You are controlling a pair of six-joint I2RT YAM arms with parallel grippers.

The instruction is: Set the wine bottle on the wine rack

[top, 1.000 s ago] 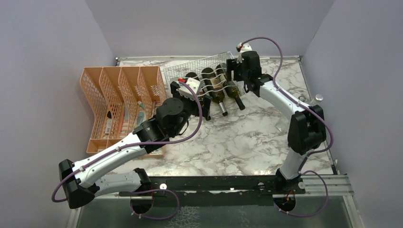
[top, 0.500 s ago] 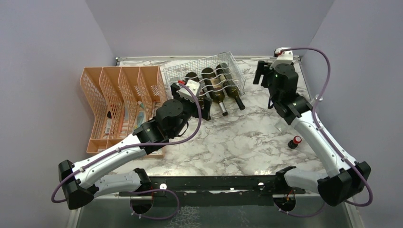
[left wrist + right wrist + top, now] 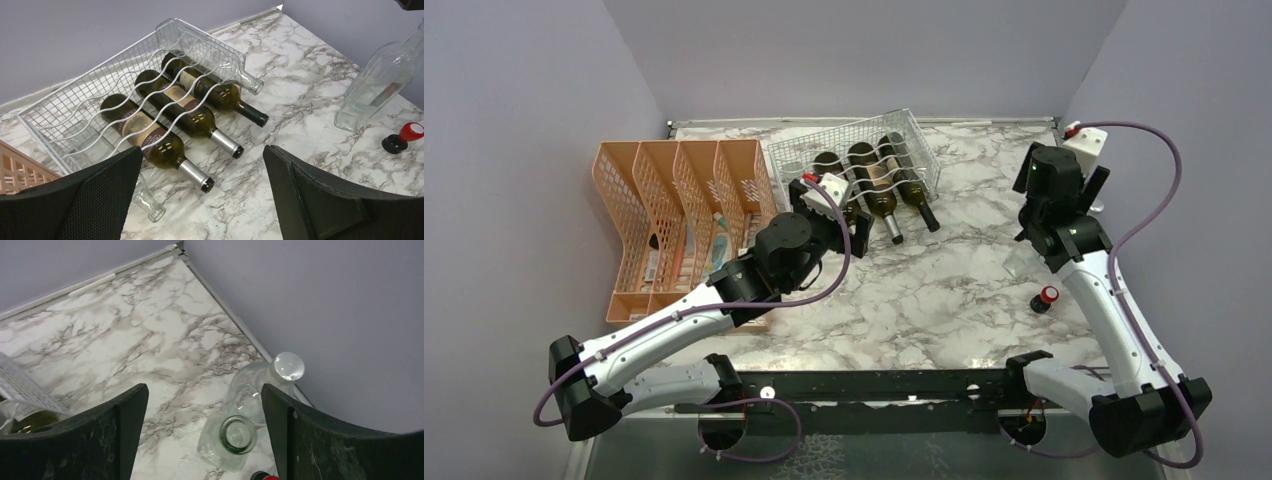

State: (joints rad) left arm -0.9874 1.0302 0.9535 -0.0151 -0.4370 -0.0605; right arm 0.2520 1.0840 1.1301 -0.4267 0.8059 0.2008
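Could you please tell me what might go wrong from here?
1. The open bottle and stoppered bottle stand close together by the wall; the open right pincer above them could topple one while taking the other.
2. The rack looks crowded; adding a bottle could knock the clear bottle at its end.

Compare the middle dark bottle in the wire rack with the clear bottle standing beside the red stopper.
The middle dark bottle is dark green; the clear bottle is see-through. The dark one lies in the wire rack; the clear one stands on the table. The dark one's neck is capped; the clear one's mouth is open. Both are glass.
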